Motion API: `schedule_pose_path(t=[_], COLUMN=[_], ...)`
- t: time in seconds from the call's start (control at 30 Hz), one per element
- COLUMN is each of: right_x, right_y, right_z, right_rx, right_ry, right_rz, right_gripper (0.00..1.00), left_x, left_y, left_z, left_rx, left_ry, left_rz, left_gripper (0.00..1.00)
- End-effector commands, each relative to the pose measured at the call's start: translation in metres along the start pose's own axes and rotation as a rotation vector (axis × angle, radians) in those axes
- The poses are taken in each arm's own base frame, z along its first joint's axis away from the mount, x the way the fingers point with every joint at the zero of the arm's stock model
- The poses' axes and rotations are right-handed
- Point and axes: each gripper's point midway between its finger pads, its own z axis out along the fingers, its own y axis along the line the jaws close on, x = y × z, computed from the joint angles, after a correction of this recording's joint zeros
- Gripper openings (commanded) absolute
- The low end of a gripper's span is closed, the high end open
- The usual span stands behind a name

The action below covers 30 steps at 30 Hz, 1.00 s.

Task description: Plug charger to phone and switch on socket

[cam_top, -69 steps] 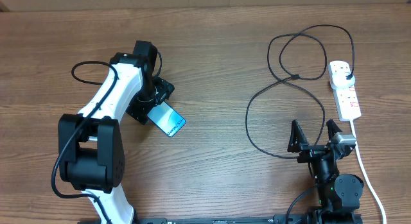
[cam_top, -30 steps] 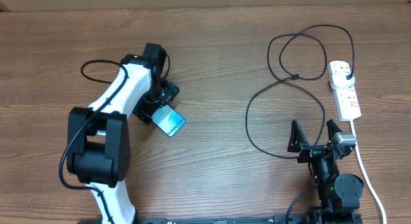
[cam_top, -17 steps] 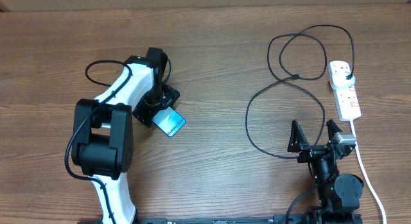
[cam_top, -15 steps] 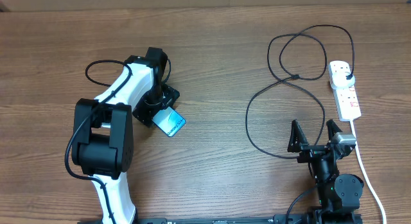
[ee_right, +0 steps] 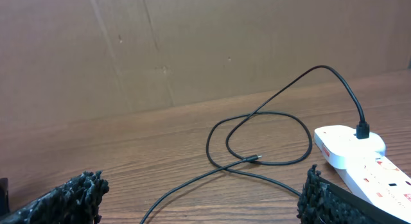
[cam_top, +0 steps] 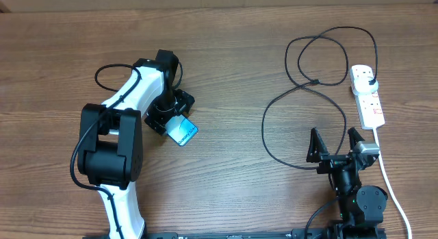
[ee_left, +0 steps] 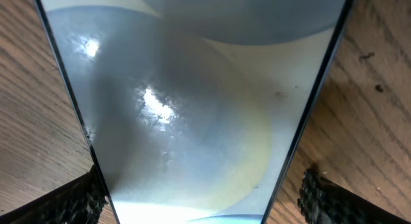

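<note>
The phone (cam_top: 184,133) lies flat on the wooden table, blue-teal screen up. It fills the left wrist view (ee_left: 186,108). My left gripper (cam_top: 171,118) is low over its upper end, with the open fingers (ee_left: 199,199) straddling its two long edges. The charger cable (cam_top: 263,129) loops across the right half of the table. Its black plug (cam_top: 370,80) sits in the white socket strip (cam_top: 367,98), and its small tip (cam_top: 313,81) lies loose on the wood. My right gripper (cam_top: 335,144) is open and empty near the front edge. The right wrist view shows the tip (ee_right: 255,159) and the strip (ee_right: 359,161) ahead of the fingers (ee_right: 199,205).
The strip's thick white cord (cam_top: 391,187) runs down past the right arm's base. A brown cardboard wall (ee_right: 192,44) stands behind the table. The left arm's own black wire (cam_top: 109,71) loops beside it.
The left arm has shifted right and turned slightly over the phone. The phone, the cable and the right arm have not moved.
</note>
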Motion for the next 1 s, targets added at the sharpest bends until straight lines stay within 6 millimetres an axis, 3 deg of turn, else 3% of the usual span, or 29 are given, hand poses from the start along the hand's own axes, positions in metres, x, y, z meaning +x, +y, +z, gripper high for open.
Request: schedule_pose_path(t=[0.0, 0.97], right_x=[0.002, 0.002], right_y=[-0.002, -0.002], right_z=[0.000, 0.000], right_rx=[0.008, 0.008], right_ry=[-0.004, -0.004], right_rz=[-0.007, -0.007], right_gripper=[1.00, 1.00], left_x=[0.003, -0.013], left_y=[0.021, 0.029], left_z=[0.034, 0.033], left_rx=[-0.118, -0.170], left_ry=[0.029, -0.059], left_rz=[0.054, 0.064], left_gripper=[1.00, 1.00])
